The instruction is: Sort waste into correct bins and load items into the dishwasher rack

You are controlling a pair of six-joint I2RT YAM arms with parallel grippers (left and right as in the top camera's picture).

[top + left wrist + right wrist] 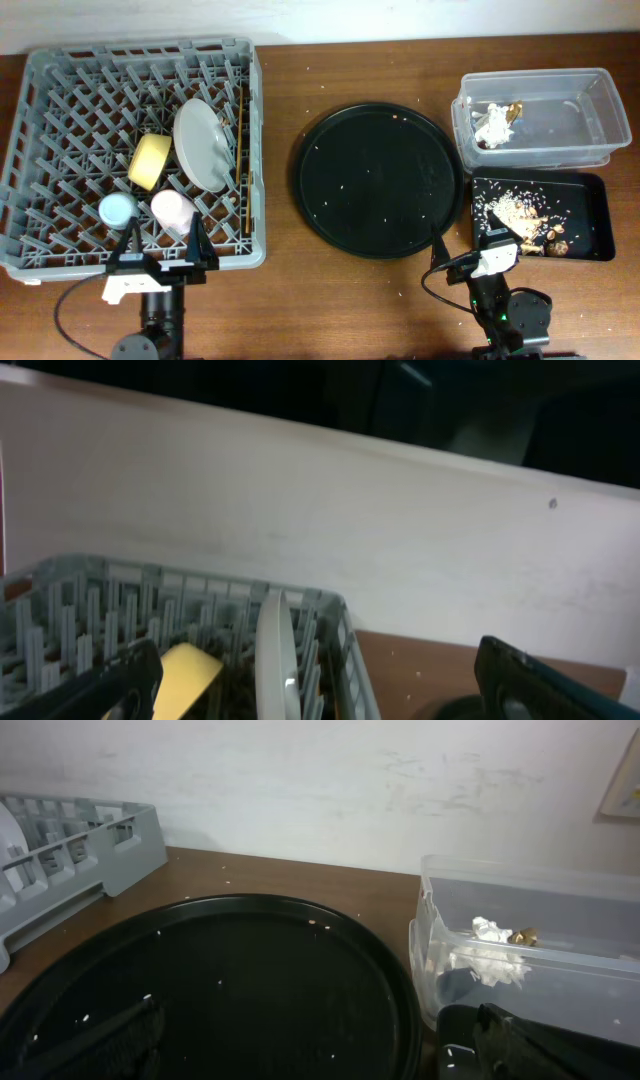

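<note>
Sitting in rack (140, 50): 2 cups (172, 210) | 1 bowl (150, 161) | 1 plate (203, 143) | both jaws spread

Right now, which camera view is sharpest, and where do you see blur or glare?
Overhead is sharp and evenly lit across the dishwasher rack; left wrist is soft, dark along the top, its fingers black blurs; right wrist is mildly soft, with small pale specks but no glare on the round black tray.
</note>
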